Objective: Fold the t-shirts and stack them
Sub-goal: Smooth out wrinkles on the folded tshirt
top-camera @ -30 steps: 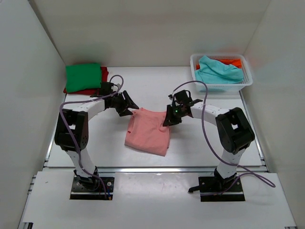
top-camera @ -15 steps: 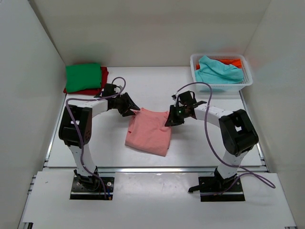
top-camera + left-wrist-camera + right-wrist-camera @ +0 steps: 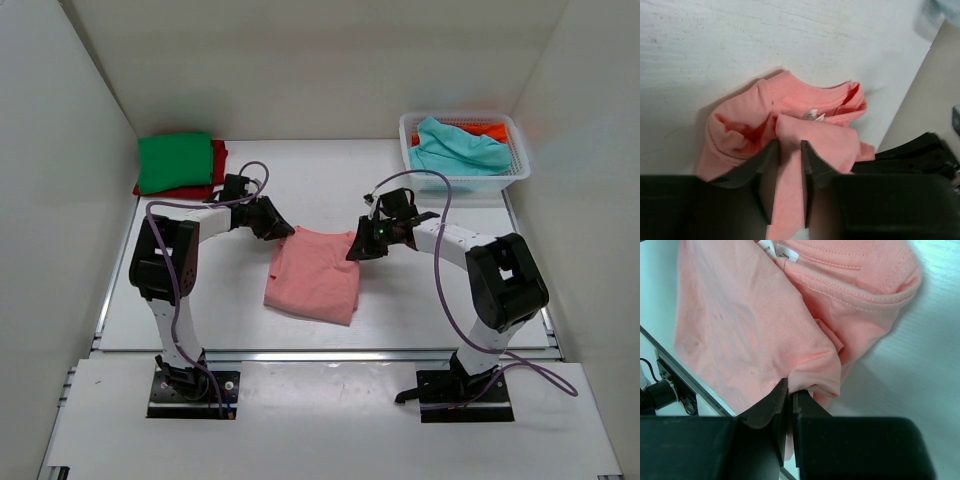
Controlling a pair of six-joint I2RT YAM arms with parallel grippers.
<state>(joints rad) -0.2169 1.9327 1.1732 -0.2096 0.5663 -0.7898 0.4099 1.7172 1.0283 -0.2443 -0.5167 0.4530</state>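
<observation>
Salmon-pink t-shirt (image 3: 312, 280) lies partly folded on the counter (image 3: 200, 290) between the two arms, with its collar end toward the back. The right tool (image 3: 790, 391) is pressed together on a doubled edge of cloth at the shirt's far right corner. The left tool (image 3: 789, 146) stands at the far left corner with a ridge of cloth between its jaws. The jaws are narrow, but whether they grip it cannot be told. Taking both collar-end corners suggests the pair means to lift that edge evenly and bring it over toward the hem for the next fold. The green t-shirt (image 3: 175, 160) sits folded on the red t-shirt (image 3: 219, 156) at the back left, probably the stack this one will join. The teal t-shirt (image 3: 455, 148) and orange t-shirt (image 3: 490, 128) wait in the white basket (image 3: 514, 172) at the back right.
</observation>
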